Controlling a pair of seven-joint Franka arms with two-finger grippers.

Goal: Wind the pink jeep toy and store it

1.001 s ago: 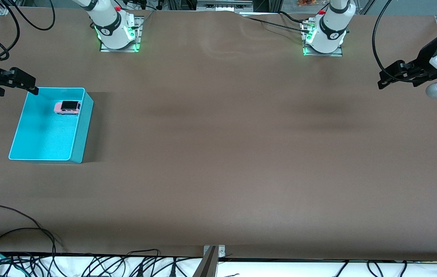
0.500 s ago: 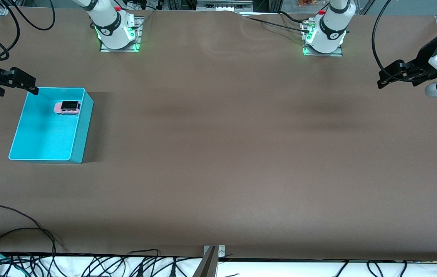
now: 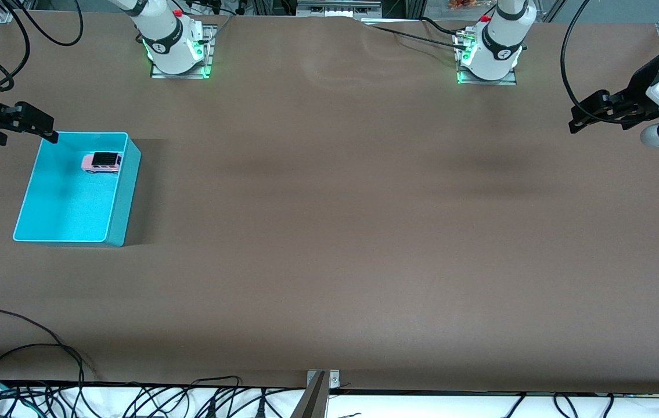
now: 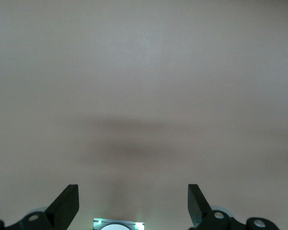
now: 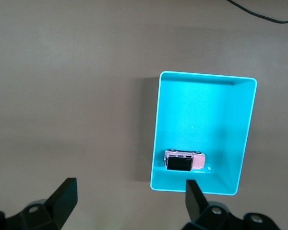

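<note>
The pink jeep toy (image 3: 101, 162) with its black roof lies inside the turquoise bin (image 3: 68, 226), by the bin's wall nearest the robots' bases; it also shows in the right wrist view (image 5: 184, 160) in the bin (image 5: 201, 96). My right gripper (image 3: 44, 130) is open and empty, raised over the bin's corner at the right arm's end of the table. My left gripper (image 3: 582, 119) is open and empty, raised over bare table at the left arm's end. In the left wrist view the open gripper (image 4: 133, 203) has only brown table under it.
The right arm's base (image 3: 175, 49) and the left arm's base (image 3: 489, 58) stand along the table's edge farthest from the front camera. Cables (image 3: 27, 360) hang at the edge nearest the front camera. A metal bracket (image 3: 320, 386) sits at that edge's middle.
The left arm has not visibly moved. The right gripper, the jeep and the bin have not visibly moved.
</note>
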